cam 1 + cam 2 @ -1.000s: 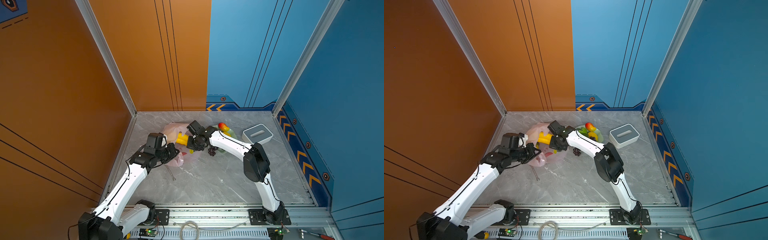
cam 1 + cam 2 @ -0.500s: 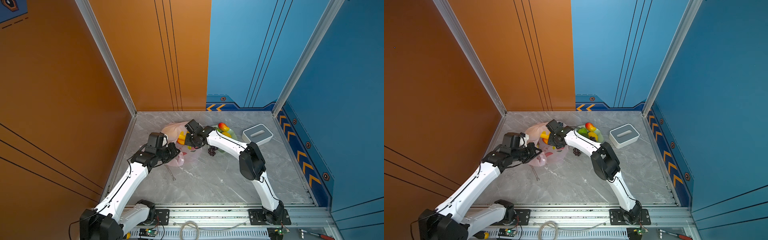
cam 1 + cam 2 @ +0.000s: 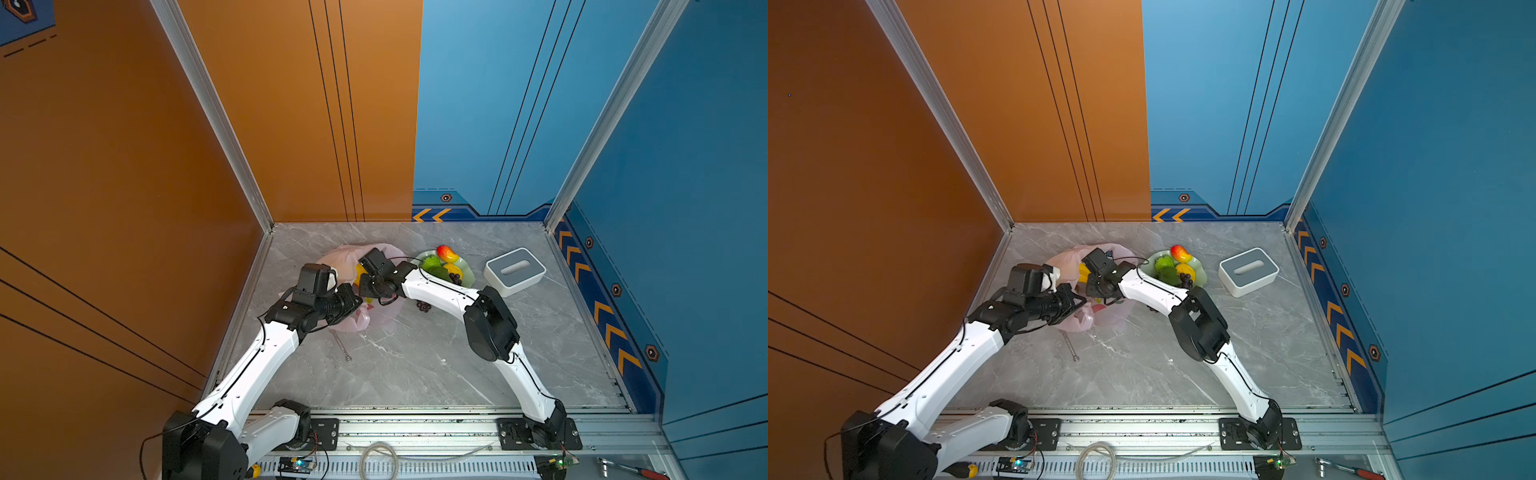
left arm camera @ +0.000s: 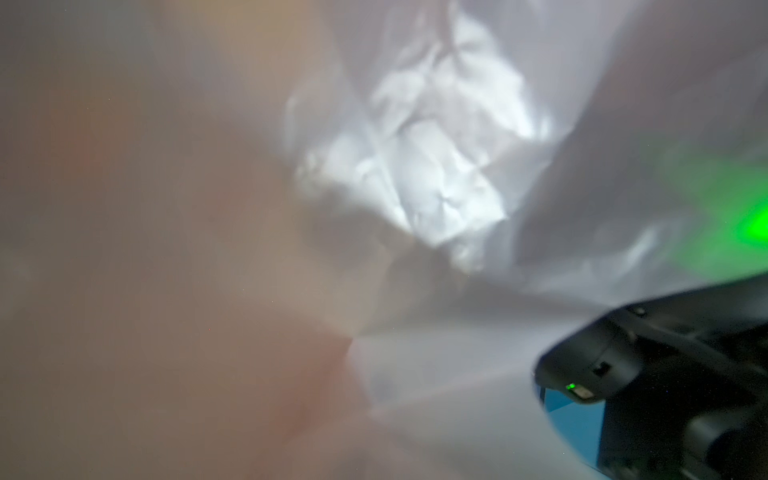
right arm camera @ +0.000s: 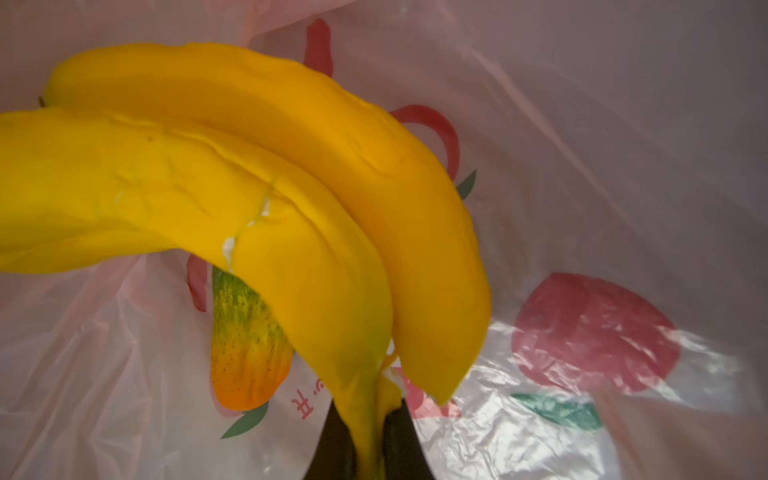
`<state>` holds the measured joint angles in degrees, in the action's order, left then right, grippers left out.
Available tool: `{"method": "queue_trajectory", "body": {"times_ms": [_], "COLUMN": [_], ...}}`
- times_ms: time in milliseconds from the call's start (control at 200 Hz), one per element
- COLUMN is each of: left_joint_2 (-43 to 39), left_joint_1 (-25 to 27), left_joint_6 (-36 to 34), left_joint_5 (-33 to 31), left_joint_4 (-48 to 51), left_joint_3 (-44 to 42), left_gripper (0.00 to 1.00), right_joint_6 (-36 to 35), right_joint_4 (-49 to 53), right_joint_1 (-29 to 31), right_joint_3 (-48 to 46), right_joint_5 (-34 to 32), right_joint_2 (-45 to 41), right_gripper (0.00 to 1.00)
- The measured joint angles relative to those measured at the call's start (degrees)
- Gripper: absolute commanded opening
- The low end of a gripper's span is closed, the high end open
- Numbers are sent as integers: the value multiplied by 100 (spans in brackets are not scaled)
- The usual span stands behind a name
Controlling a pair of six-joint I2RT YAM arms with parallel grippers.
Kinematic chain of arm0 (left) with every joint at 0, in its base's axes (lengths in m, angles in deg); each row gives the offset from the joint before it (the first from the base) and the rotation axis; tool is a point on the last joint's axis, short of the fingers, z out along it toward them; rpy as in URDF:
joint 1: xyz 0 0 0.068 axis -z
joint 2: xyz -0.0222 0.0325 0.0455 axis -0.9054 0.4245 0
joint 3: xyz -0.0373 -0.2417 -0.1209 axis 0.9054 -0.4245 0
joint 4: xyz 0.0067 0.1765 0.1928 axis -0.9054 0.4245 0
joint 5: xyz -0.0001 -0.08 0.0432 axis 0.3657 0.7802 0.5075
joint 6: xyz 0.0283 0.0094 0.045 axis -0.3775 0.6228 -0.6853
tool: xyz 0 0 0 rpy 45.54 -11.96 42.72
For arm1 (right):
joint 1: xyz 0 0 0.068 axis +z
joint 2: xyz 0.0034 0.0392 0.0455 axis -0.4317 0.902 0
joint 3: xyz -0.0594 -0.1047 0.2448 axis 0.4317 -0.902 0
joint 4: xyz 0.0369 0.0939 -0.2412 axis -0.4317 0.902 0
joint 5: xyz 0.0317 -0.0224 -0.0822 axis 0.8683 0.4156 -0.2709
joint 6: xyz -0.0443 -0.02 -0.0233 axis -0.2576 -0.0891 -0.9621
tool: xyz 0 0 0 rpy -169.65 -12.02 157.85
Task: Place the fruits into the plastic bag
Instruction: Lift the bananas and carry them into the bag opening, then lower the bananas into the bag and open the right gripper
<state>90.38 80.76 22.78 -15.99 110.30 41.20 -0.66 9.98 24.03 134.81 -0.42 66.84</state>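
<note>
The right gripper [image 5: 368,440] grips the banana bunch [image 5: 291,187] by its stem, well inside the plastic bag [image 5: 582,124]. The left gripper [image 3: 1077,302], closed, pinches the bag's edge, probably to hold its mouth open.

The left arm [image 3: 257,361] and the right arm [image 3: 436,289] share one build: smooth white shell links joined by bulky matt-black joint housings [image 3: 490,328]. A thin black cable runs along each white link and loops free at the joints. Small dark screw holes dot the white shells. Each base [image 3: 536,432] is a black block on a black plate with silver bolts, fixed to an aluminium rail [image 3: 415,432] along the near edge of the counter [image 3: 395,374]. A boxy black camera [image 3: 313,280] sits on the left wrist. The right gripper [image 5: 368,444] has dark fingers [image 5: 332,453]. In the left wrist view a black housing [image 4: 602,365] carries a small green light.
</note>
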Motion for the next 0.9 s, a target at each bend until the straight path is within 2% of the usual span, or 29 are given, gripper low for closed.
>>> {"method": "queue_trajectory", "body": {"times_ms": [255, 461, 516, 606, 841, 901], "left_joint_2": [96, 114, 114, 111, 111, 111], "left_joint_1": [0, 0, 4, 11, 31, 31], "left_joint_6": [46, 68, 74, 114, 192, 201], "left_joint_5": [42, 42, 42, 42, 39, 39], "left_joint_4": [-146, -205, -212, -216, -234, -234], "left_joint_3": [0, -11, -20, -39, -87, -94], "left_gripper": [0, 0, 0, 0, 0, 0], "right_joint_6": [-496, -815, -896, -977, -1143, -1174], "right_joint_4": [-68, -68, -66, -70, -68, -66], "right_joint_1": [210, 286, 291, 291, 291, 291], "right_joint_3": [258, 560, 612, 660, 678, 680], "right_joint_5": [-514, -684, -702, -719, -719, -717], "right_joint_2": [184, 470, 503, 518, 518, 518], "right_gripper": [11, 22, 30, 36, 70, 76]}}
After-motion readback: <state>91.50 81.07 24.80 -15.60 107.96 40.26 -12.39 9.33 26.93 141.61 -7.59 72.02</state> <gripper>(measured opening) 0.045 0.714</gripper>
